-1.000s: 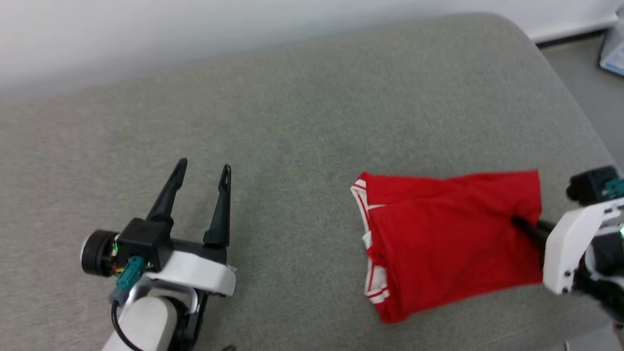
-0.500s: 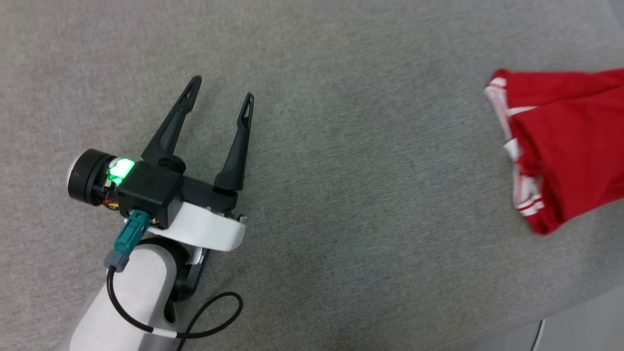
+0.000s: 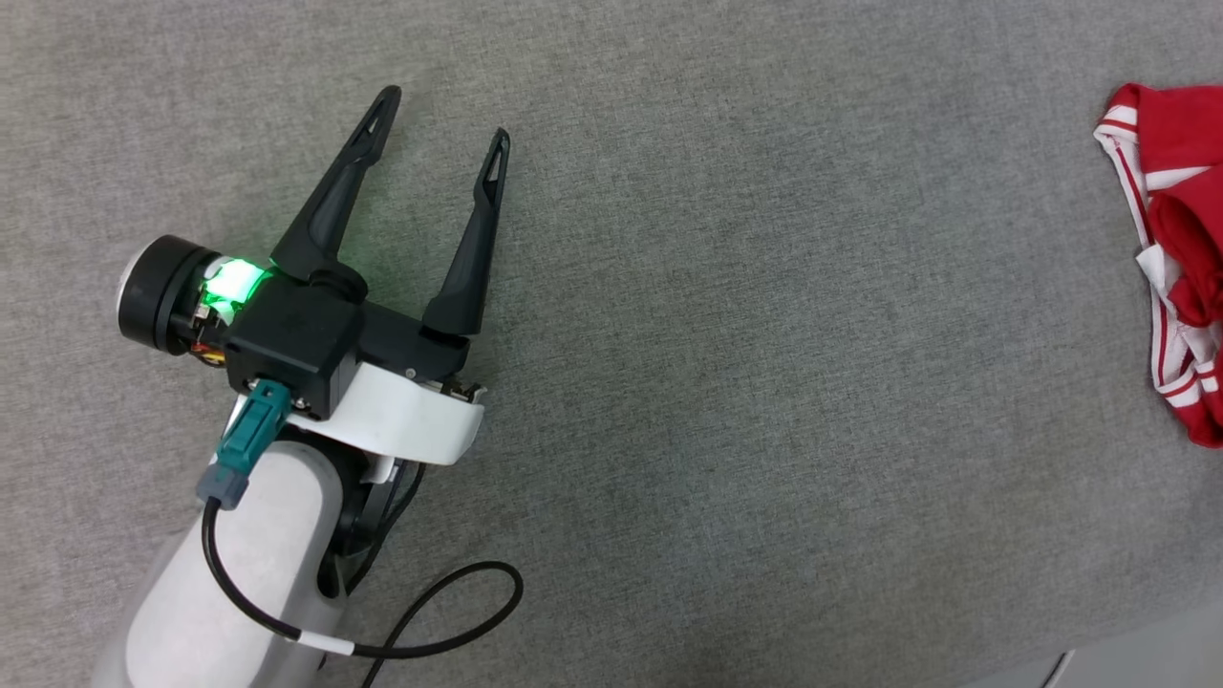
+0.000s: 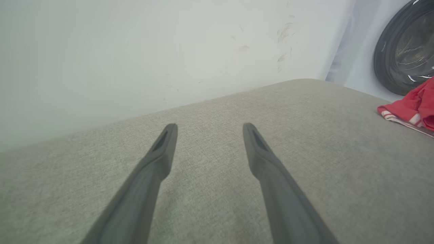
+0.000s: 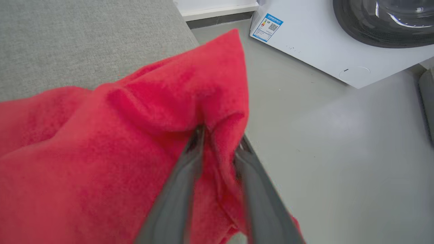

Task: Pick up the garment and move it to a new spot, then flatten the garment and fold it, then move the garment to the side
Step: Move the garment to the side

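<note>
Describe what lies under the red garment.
The garment lies on the grey cushion. The cushion patch beneath it is covered. In the right wrist view, folds also hide the tips of the right end effector.

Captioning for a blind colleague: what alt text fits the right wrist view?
The right gripper has a fold of the red garment bunched between its dark fingers, at the edge of the grey cushion; a white washing machine stands beyond.

A grey upholstered cushion (image 3: pixel 764 382) meets a white wall (image 4: pixel 135 51); a white washing machine (image 5: pixel 322 44) stands on grey floor (image 5: pixel 339 152).
</note>
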You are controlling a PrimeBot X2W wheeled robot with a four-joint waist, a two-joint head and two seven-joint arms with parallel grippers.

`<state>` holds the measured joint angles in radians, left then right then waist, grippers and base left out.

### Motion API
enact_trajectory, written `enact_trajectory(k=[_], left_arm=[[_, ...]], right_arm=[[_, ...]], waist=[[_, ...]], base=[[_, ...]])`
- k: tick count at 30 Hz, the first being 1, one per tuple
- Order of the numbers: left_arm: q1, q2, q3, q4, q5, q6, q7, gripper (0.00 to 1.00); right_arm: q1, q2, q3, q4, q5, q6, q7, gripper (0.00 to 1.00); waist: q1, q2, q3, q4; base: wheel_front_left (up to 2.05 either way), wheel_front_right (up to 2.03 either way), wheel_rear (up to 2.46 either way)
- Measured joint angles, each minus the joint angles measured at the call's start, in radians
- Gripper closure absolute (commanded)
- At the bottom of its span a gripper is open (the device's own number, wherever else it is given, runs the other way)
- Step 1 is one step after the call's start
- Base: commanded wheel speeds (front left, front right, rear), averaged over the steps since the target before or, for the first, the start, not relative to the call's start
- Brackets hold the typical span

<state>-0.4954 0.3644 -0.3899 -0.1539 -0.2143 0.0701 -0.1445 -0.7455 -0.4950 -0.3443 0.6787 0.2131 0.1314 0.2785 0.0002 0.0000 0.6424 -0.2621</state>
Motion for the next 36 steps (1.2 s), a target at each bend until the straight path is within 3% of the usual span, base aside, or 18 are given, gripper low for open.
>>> enact_trajectory(k=[9, 17, 24, 36], left_arm=[[0.019, -0.012, -0.006, 0.039, -0.017, 0.007, -0.03, 0.0], [0.098, -0.049, 0.002, 0.117, -0.067, 0.03, -0.072, 0.0], [0.2, -0.074, 0.019, 0.183, -0.115, 0.054, -0.097, 0.0], [0.331, -0.103, 0.062, 0.27, -0.165, 0.08, -0.114, 0.0]], right_arm=[[-0.016, 0.046, -0.09, 0.024, -0.173, 0.0, -0.237, 0.0], [0.087, 0.128, -0.058, -0.041, -0.185, 0.0, -0.381, 0.0], [0.256, 0.198, 0.028, -0.15, -0.108, 0.0, -0.42, 0.0], [0.539, 0.28, 0.152, -0.377, -0.028, 0.0, -0.392, 0.0]], waist=[[-0.0001, 0.0, -0.052, 0.009], [-0.0003, 0.0, -0.17, 0.026], [-0.0004, 0.0001, -0.304, 0.055], [-0.0005, 0.0001, -0.478, 0.154]], base=[[0.0, 0.0, 0.0], [0.0, 0.0, 0.0], [0.0, 0.0, 0.0], [0.0, 0.0, 0.0]])
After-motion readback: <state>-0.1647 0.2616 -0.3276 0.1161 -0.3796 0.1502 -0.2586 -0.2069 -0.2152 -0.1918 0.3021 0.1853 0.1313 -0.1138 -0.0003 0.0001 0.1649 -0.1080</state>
